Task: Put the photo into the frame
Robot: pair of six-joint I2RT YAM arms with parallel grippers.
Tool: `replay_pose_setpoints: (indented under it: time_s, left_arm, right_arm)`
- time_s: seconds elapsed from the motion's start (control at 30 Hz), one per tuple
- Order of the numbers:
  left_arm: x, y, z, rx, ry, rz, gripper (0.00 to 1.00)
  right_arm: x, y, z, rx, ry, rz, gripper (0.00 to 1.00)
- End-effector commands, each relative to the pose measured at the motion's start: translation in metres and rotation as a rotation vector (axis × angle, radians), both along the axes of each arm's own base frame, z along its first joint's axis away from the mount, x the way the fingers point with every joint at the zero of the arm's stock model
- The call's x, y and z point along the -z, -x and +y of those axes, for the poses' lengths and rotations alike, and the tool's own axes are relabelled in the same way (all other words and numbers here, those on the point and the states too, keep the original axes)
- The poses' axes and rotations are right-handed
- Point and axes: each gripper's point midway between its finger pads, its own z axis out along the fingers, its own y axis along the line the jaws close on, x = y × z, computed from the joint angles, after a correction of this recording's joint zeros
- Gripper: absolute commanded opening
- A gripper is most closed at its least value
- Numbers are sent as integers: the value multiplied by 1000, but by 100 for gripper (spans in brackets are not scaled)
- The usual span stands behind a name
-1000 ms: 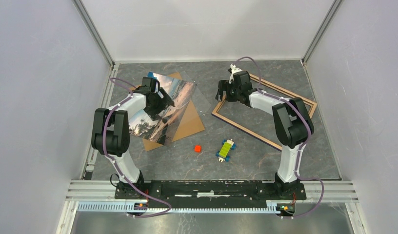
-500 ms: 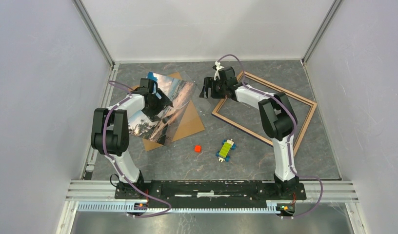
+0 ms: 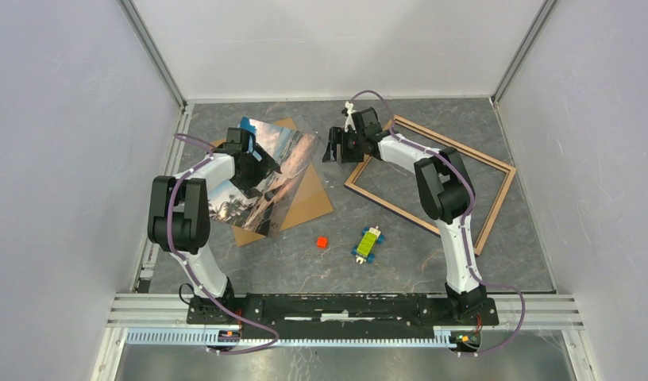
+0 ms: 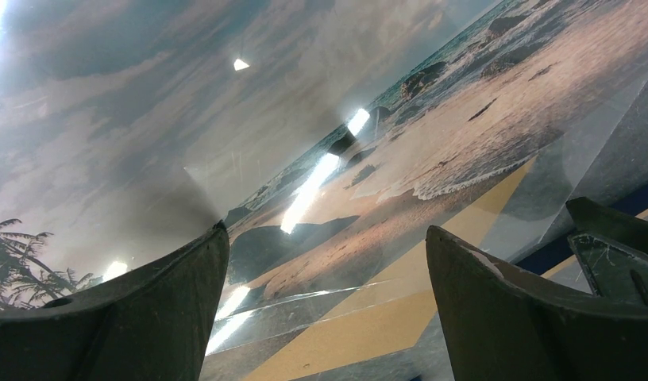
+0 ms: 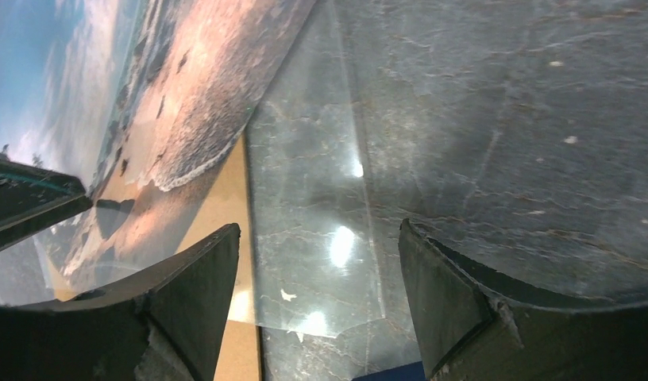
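The left jaws stand wide apart, with nothing clamped between them. They hang low over the photo [image 3: 285, 159], which lies flat under them on the board [image 3: 313, 202]. In the left wrist view the print fills the space ahead of and between both tips: clouds and palms by the left tip, the pinkish shore running toward the right tip. We cannot tell whether the tips touch the glossy surface.

The right jaws are also apart and hold nothing. Between them, on the worktop [image 3: 400, 262], we see the near corner of a clear sheet [image 5: 313, 198], whose far part lies over the photo. The photo's edge lies ahead and to the left of these jaws, apart from both tips. The left tip is over the board, the right tip over the bare worktop.

The frame [image 3: 384, 205] lies flat behind the right jaws, on the wrist side, with its near corner just beside them. The photo is not in it; the two are well apart.

A red cube [image 3: 322, 241] and a small toy [image 3: 368, 241] lie nearer the robot's base than both pairs of jaws.
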Motion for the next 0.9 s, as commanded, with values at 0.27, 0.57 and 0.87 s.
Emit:
replay_pose_setpoints:
  time_s: [0.27,0.57,0.87]
  left_arm:
    - [23,8,-1,-36,24,62,100]
    - [16,9,-10,-12,66,42,100]
    - [12,13,-31,55,75,31,100]
  right_arm:
    - [-41,17,41,-129,-245,12,76]
    - [-90,41,20,-99,-372,-52,72]
    - [-95,63,-7,-40,-400,-52,70]
